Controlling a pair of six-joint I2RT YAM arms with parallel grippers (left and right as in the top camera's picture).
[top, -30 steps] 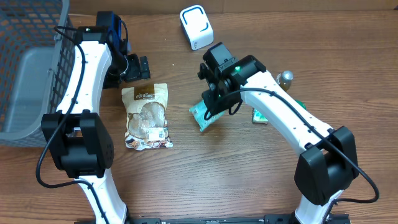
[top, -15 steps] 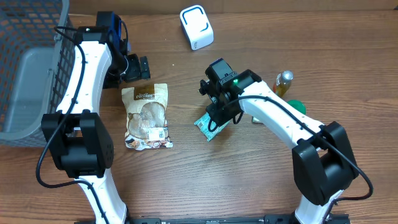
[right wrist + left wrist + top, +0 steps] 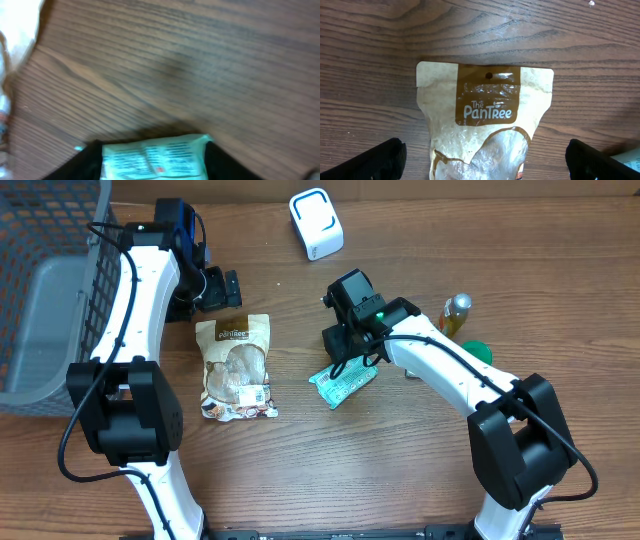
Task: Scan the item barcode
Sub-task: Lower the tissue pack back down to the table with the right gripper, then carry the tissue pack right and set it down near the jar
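The left gripper [image 3: 228,290] is spread wide just behind the pouch [image 3: 237,367], which is untouched. Further right, the packet [image 3: 343,384] is seen directly under the right gripper [image 3: 345,358], its long axis spanning the jaw gap. Whether it is gripped cannot be told. The scanner [image 3: 316,224] lies well beyond; the right arm is judged nearer.

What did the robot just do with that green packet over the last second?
The right arm's fingers brought the green packet down from a raised, tilted hold; whether they have let go of it cannot be told. The packet now lies flat on the table. Unchanged: the left arm's fingers stay open above the tan pouch, and the white device sits at the far edge.
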